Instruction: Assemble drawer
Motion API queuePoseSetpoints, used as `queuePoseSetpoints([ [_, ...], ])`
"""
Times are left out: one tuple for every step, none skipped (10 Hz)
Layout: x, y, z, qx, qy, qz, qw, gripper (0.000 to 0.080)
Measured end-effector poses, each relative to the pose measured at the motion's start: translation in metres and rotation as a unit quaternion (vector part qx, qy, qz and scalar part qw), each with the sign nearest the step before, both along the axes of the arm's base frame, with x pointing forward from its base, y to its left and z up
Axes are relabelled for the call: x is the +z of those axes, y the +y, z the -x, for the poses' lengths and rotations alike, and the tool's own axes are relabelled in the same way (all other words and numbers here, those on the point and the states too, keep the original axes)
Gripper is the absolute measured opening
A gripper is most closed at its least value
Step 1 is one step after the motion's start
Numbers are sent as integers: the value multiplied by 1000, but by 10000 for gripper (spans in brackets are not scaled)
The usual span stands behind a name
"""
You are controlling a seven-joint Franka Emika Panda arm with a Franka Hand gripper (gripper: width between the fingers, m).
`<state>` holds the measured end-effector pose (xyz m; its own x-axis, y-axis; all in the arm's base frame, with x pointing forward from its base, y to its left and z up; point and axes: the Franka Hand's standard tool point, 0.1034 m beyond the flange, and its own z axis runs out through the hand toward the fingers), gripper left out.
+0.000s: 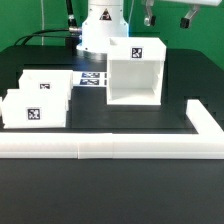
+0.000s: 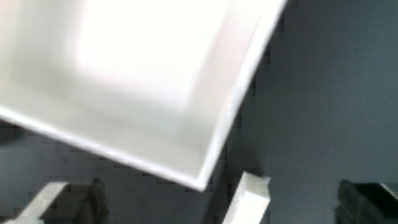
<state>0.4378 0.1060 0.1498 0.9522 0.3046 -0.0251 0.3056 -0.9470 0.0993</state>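
Observation:
The drawer's large white boxy housing (image 1: 135,72) stands on the black table right of centre, its open side facing the camera and a tag on top. Two small white trays (image 1: 46,88) (image 1: 34,110) with tags sit one behind the other at the exterior view's left. My gripper (image 1: 167,17) hangs high to the right of the housing at the top edge, its fingers wide apart and nothing between them. In the wrist view the blurred white housing (image 2: 143,80) fills the upper left of the picture, and the dark fingers (image 2: 68,200) show at the edge around my empty gripper (image 2: 222,205).
The long low white border wall (image 1: 110,148) runs along the front and turns back at the exterior view's right. The marker board (image 1: 92,78) lies flat between the trays and the housing. The robot's white base (image 1: 100,28) stands behind. A narrow white strip (image 2: 249,198) shows in the wrist view.

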Motion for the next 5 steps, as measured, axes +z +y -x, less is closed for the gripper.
queuePoseSetpoints([
  [-4,-3,7,-9,4,1,1000,649],
  [-4,-3,6,-7,3,1,1000,649],
  [-4,-3,6,-7,4,1,1000,649],
  [-5,-3,6,-7,4,1,1000,649],
  [-5,-3,7,-8,5,0,1000,649],
])
